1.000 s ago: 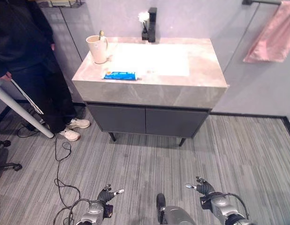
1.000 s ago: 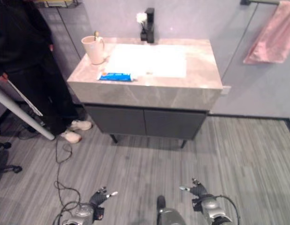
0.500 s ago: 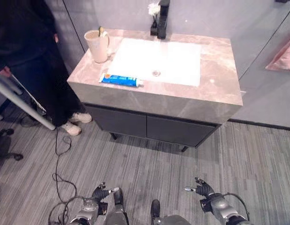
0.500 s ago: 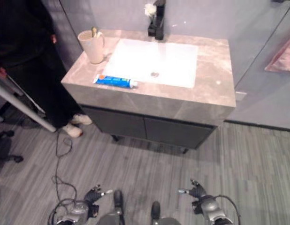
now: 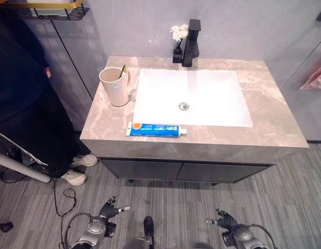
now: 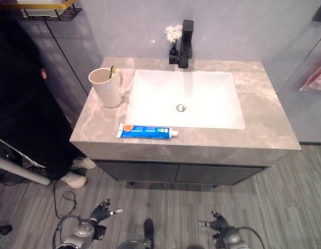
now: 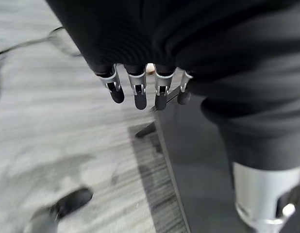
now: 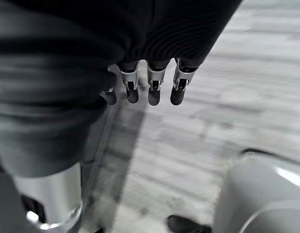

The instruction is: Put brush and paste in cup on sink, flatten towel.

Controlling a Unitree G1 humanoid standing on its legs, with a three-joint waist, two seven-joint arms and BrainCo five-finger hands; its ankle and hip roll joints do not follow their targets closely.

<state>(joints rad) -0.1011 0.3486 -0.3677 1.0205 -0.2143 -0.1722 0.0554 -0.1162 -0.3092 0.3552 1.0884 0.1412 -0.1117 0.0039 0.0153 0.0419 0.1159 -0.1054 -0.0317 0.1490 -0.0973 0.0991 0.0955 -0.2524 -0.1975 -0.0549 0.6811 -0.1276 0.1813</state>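
A beige cup (image 5: pixel 115 87) stands at the left end of the marble sink top (image 5: pixel 275 119), with a brush handle (image 5: pixel 122 70) sticking out of it. The blue paste tube (image 5: pixel 155 129) lies flat along the front edge, in front of the left half of the white basin (image 5: pixel 202 96). A corner of the pink towel (image 5: pixel 317 79) hangs at the far right. Both hands hang low over the floor, far below the counter: my left hand (image 5: pixel 107 216) and my right hand (image 5: pixel 225 223), fingers straight and holding nothing. The wrist views show the left fingers (image 7: pixel 136 92) and right fingers (image 8: pixel 151 87) extended over the floorboards.
A black faucet (image 5: pixel 190 36) and a small vase of white flowers (image 5: pixel 177 33) stand behind the basin. A person in black (image 5: pixel 25 104) stands left of the cabinet beside a white pole (image 5: pixel 17 167). Dark cabinet doors (image 5: pixel 186 171) sit under the counter.
The whole picture has shifted: the camera has come closer, so the sink now looks nearer and more central and the towel lies mostly out of frame. Both hands stay low and empty.
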